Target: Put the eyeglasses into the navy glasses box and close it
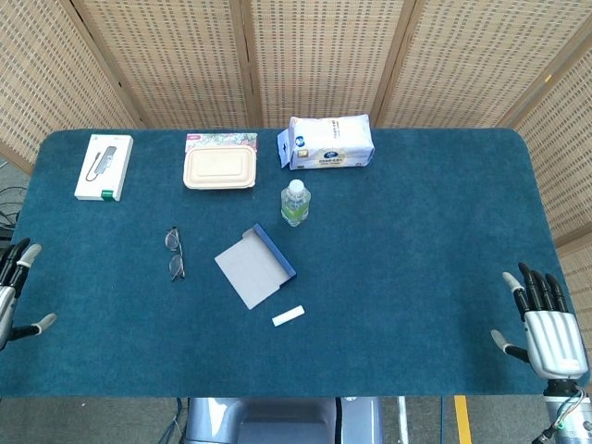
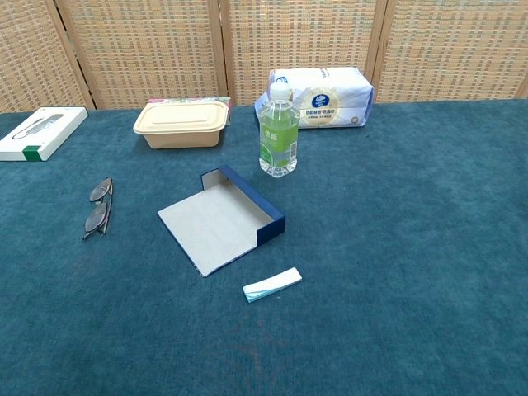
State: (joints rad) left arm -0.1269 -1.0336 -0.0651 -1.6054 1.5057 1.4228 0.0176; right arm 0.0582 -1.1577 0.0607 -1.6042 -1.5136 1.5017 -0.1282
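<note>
Two hands, both bare, both well away from the box (image 1: 256, 265); nothing gripped, nothing touched

Blue table (image 1: 416, 231) under everything, wicker screen (image 1: 305, 55) behind its far edge

Box as landmark, near the middle of the table: navy, lying open, grey lining up, raised wall along its far-right side

Far behind the box, slightly right: white tissue pack (image 1: 330, 141) lying flat at the table's back edge

Far behind the box, slightly left: beige lidded container (image 1: 219, 169), with a flowery packet (image 1: 220, 139) just behind it and partly hidden

Far to the back left of the box: white carton (image 1: 104, 166) with a green corner, lying flat

Just behind the box, right of its far corner: bottle (image 1: 295, 203) upright, capped, clear liquid inside, green label, apart from the box wall

Left of the box, near but apart: glasses (image 1: 175, 253) flat on the cloth, seemingly folded, lenses in a line running front to back

Just in front of the box, to its right: small white strip (image 1: 288, 315) with a pale blue edge, flat, not touching the box

Far right of the box, off the table's front corner: right hand (image 1: 546, 324), fingers spread and pointing away

Far left of the box, at the frame edge: left hand (image 1: 13, 294), only partly visible, spread apart

Neither hand visible in the chest view
</note>
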